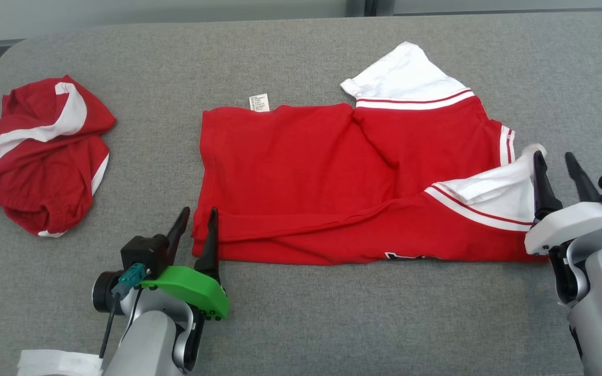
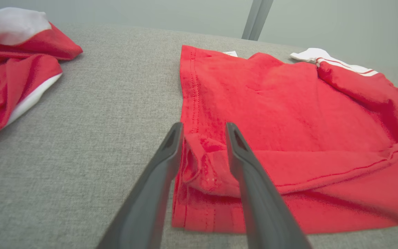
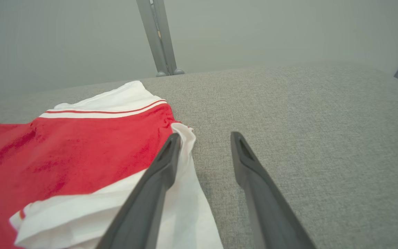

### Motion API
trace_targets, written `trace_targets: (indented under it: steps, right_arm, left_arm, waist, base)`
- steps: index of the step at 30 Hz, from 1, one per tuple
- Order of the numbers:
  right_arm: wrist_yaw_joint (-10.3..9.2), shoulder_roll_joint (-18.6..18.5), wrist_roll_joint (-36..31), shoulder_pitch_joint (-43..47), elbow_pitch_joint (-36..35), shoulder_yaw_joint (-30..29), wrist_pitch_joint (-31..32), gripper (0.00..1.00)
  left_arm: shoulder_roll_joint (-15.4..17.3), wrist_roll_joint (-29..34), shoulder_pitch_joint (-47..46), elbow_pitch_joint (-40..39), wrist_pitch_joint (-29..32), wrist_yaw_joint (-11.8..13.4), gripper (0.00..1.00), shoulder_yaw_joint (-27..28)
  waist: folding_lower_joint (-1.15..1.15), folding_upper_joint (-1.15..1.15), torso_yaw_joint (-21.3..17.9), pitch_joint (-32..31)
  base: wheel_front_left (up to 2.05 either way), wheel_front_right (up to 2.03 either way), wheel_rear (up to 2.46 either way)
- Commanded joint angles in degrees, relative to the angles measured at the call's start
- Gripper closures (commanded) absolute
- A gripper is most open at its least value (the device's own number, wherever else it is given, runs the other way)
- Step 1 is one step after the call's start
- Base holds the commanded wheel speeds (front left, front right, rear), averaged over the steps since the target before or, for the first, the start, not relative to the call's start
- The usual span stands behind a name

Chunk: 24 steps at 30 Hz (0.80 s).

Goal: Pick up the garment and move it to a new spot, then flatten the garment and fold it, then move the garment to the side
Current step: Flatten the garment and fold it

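Garment: red tee [image 1: 301, 177] with white sleeves, lying half-folded mid-table [image 1: 332, 313].
Left gripper [image 1: 199, 211]: at the tee's near-left corner, fingers a bit apart, with a loose fold of hem sitting between them.
Right gripper [image 1: 554, 156]: spread wide, nothing in it, one finger over the white sleeve [image 1: 499, 190].
Other stuff: a second red-and-white garment [image 1: 34, 156] crumpled at far left.
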Motion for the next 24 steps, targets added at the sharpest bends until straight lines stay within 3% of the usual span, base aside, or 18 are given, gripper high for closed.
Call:
trace_targets:
  steps: [1, 8, 15, 24]
  right_arm:
    - [-0.1, -0.1, -0.2, -0.8, -0.5, -1.0, 0.0, 0.0]
    - [-0.1, 1.3, -1.5, 3.0, -4.8, -5.2, 0.0, 0.0]
    - [-0.1, 2.2, 0.1, 9.1, -7.1, -4.2, 0.0, 0.0]
    - [-0.1, 2.3, 1.4, 10.8, -3.5, -4.4, 0.0, 0.0]
  left_arm:
    - [0.4, -0.3, -0.7, -1.1, 0.0, 0.5, 0.0, 0.6]
    - [0.4, 0.5, 2.8, -5.8, 0.0, 2.9, 0.0, 3.2]
    - [0.3, 1.3, 8.1, -9.1, 0.0, 2.9, 0.0, 4.9]
    - [0.3, 1.9, 9.2, -10.0, 0.0, 2.2, 0.0, 4.4]
  waist:
    - [0.0, 0.0, 0.0, 0.0]
    - [0.0, 0.0, -0.3, -1.3]
    - [0.0, 0.0, -0.9, -3.0]
    - [0.0, 0.0, 0.6, -1.9]
  base:
    - [0.0, 0.0, 0.0]
    - [0.0, 0.0, 0.0]
    - [0.0, 0.0, 0.0]
    - [0.0, 0.0, 0.0]
